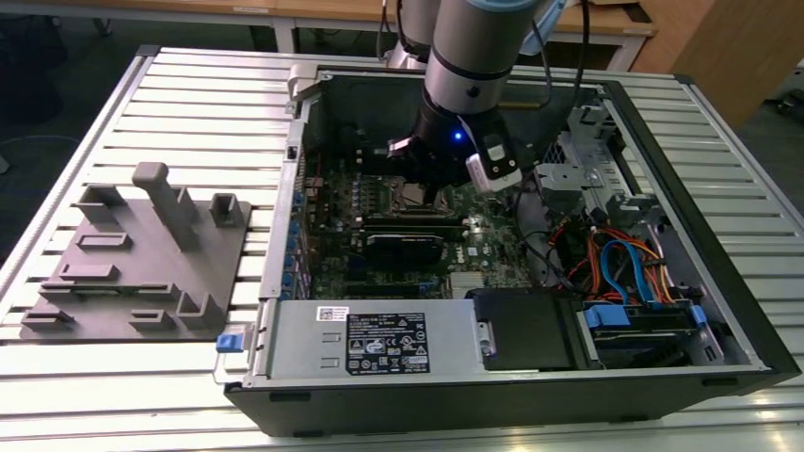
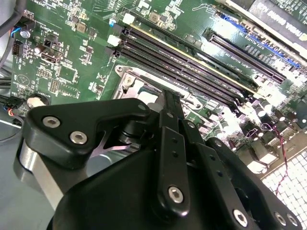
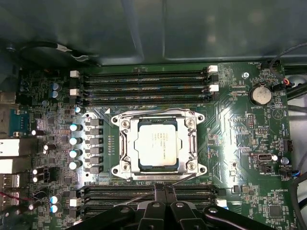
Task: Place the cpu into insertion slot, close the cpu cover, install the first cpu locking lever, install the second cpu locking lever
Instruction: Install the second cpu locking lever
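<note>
In the first wrist view the cpu (image 3: pixel 156 146), a flat square chip with a silver-tan top, lies in the insertion slot (image 3: pixel 135 166) on the green board. The cpu cover (image 3: pixel 192 143), a metal frame with a square window, lies flat around it. A thin lever rod (image 3: pixel 184 180) slants along the socket edge nearest my fingers. My gripper (image 3: pixel 165 190) hovers just beside that edge, shut with nothing between its fingers. The second wrist view shows the gripper (image 2: pixel 171 101) tip just over the socket frame (image 2: pixel 128 80). In the exterior view the gripper (image 1: pixel 434 195) hangs inside the open computer case above the socket (image 1: pixel 397 201).
Long black memory slots (image 3: pixel 144 86) flank the socket on two sides. A row of capacitors (image 3: pixel 74 146) stands beside it. In the exterior view the case walls (image 1: pixel 292 188) surround the board, cables (image 1: pixel 622 268) and a power supply (image 1: pixel 364 344) sit nearby, and a grey fixture plate (image 1: pixel 138 259) lies at the exterior view's left.
</note>
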`<state>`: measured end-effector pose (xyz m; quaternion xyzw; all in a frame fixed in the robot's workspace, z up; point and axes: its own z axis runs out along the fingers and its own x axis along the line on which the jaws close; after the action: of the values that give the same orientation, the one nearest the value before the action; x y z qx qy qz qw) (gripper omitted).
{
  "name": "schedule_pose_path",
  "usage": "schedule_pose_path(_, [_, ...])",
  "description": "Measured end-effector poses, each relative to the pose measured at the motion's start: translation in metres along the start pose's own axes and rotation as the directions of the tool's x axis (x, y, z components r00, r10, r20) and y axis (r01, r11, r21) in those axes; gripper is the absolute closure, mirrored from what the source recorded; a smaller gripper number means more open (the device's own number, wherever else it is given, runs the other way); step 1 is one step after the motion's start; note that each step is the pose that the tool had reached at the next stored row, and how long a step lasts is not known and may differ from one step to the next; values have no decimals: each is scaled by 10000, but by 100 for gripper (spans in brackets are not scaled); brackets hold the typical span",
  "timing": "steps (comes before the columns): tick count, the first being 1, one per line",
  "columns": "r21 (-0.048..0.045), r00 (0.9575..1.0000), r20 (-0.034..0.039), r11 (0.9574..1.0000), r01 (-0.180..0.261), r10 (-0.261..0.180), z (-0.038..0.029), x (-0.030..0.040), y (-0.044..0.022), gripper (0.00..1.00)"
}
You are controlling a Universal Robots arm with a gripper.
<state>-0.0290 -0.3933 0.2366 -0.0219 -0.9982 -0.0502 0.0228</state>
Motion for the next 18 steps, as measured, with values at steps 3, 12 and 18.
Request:
schedule_pose_path(3, [0, 10000, 0, 10000, 0, 0, 0, 0, 0, 90])
schedule_pose_path(12, [-131, 10000, -49, 9999, 1, -1, 2, -1, -42, 90])
schedule_pose_path(18, [-270, 10000, -80, 9996, 3, -5, 33, 93, -88, 90])
